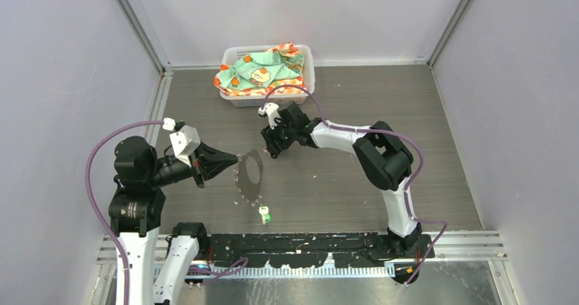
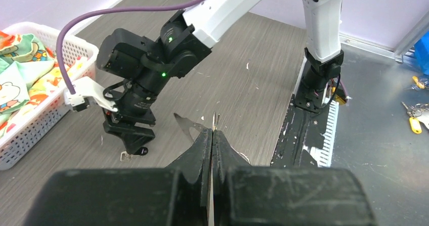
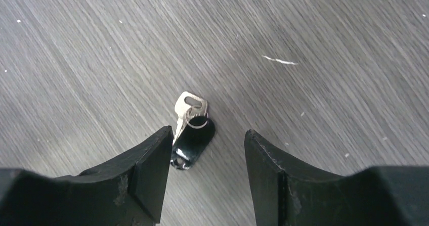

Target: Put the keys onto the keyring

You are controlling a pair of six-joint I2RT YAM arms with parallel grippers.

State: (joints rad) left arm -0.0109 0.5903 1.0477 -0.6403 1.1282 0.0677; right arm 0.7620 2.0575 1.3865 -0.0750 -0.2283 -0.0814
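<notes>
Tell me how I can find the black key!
Start at the white basket at the far end of the table, then come down to the right gripper just in front of it. The black key lies on the table between its open jaws. Its tag is black, unlike the green key hanging from the keyring in the left gripper.

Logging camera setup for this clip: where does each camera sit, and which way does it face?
Top external: above and behind, looking down on the table; left arm, right arm, keyring, green key, basket.
Left wrist: looks along the left gripper, shut on the keyring, toward the right arm.
Right wrist: looks down at the black key between the fingers of the open right gripper.
Top and left wrist share the basket.
</notes>
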